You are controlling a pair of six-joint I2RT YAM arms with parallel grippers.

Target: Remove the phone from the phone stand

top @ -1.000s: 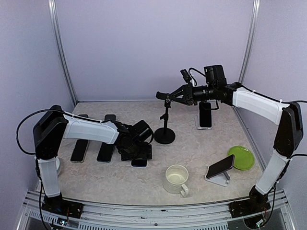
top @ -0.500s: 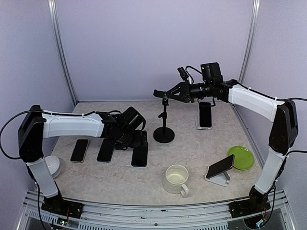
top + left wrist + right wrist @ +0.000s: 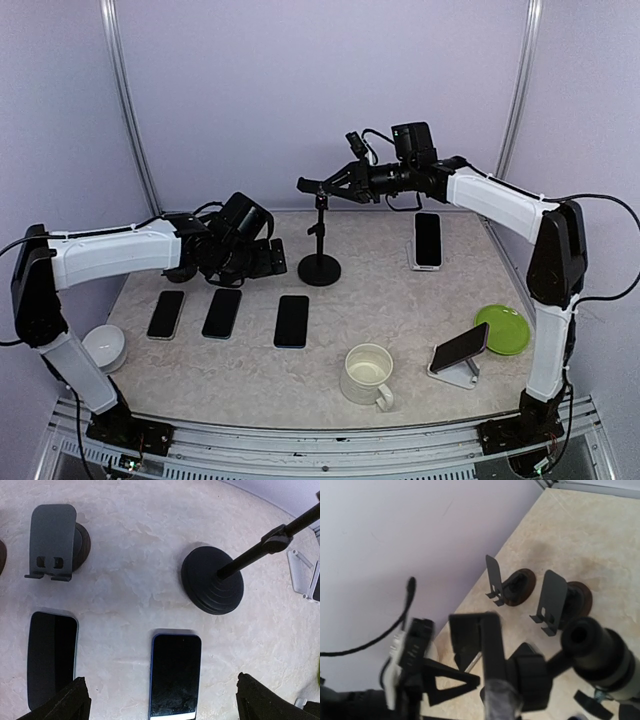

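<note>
The left claw (image 3: 268, 260) is hovering wide open above the flat black phone (image 3: 175, 675) on the marbled tabletop (image 3: 400, 290), while the right claw (image 3: 312, 186) is gripping the head of the black round-based pole stand (image 3: 212, 587), best held steady and upright.

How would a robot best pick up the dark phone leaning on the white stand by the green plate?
Probably by its raised upper edge, coming down from above: the phone leans back on the white stand, so that edge stands free while the lower one rests against the stand.
</note>
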